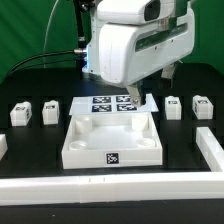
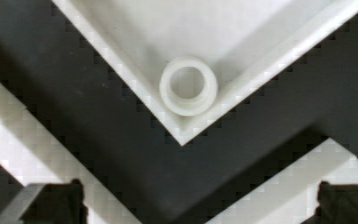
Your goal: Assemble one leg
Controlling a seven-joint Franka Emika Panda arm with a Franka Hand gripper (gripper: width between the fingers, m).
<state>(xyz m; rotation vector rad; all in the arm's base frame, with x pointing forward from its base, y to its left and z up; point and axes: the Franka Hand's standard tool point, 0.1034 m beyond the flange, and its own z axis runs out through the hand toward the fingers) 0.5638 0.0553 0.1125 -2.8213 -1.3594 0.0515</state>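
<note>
Several small white legs with marker tags stand on the black table: two on the exterior view's left (image 1: 18, 113) (image 1: 50, 110) and two on its right (image 1: 173, 106) (image 1: 200, 105). The large white tray (image 1: 75, 140) lies in the middle. My gripper (image 1: 160, 82) hangs near the tray's front right corner, largely hidden behind the white hand. In the wrist view the gripper (image 2: 197, 205) is open and empty, its dark fingertips (image 2: 51, 205) wide apart. Below it shows one tray corner (image 2: 247, 60) with a round socket (image 2: 188, 85). No leg shows in the wrist view.
The marker board (image 1: 112, 103) lies flat just behind the tray. White rails border the table on the exterior view's right (image 1: 210, 150) and left (image 1: 3, 146). A cable runs along the back left.
</note>
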